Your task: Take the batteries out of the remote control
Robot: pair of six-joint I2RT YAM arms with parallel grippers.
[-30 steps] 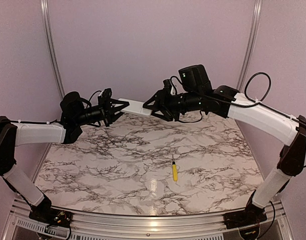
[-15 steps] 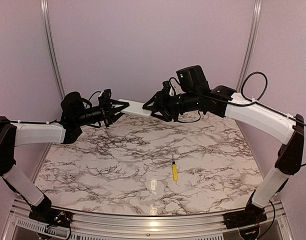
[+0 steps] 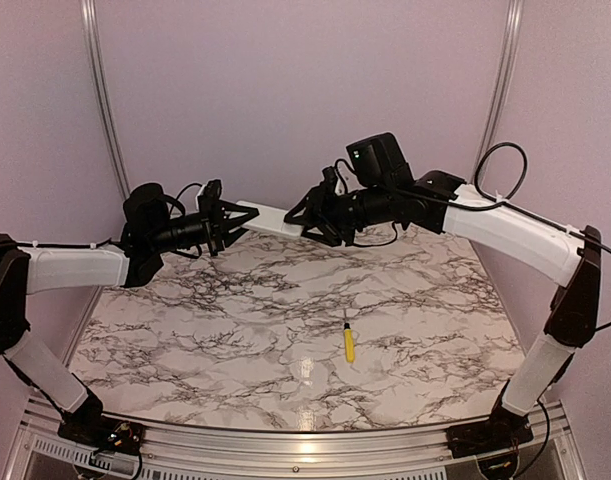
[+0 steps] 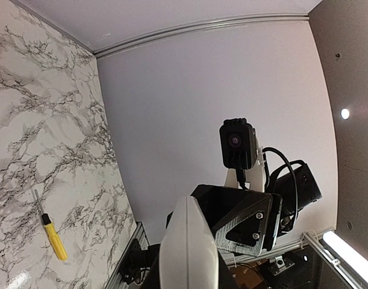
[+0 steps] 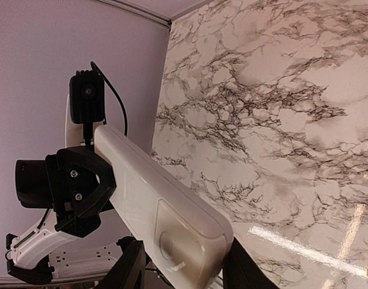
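Observation:
The white remote control [image 3: 269, 218] hangs level in the air above the back of the table, held between the two arms. My left gripper [image 3: 241, 212] is shut on its left end. The right gripper [image 3: 301, 222] is part open around its right end. In the right wrist view the remote control [image 5: 149, 198] runs away from me toward the left gripper's black fingers [image 5: 81, 188], and a closed cover panel with a round dimple faces the camera. In the left wrist view the remote control [image 4: 188, 250] shows edge-on. The batteries are hidden.
A yellow-handled tool with a black tip [image 3: 349, 343] lies on the marble table [image 3: 205, 330], right of centre and well below the arms. It also shows in the left wrist view as the yellow tool [image 4: 53, 236]. The back wall stands close behind the grippers.
The right arm's wrist has shifted slightly left and down, and the remote has moved a little with it. Both grippers stay as they were.

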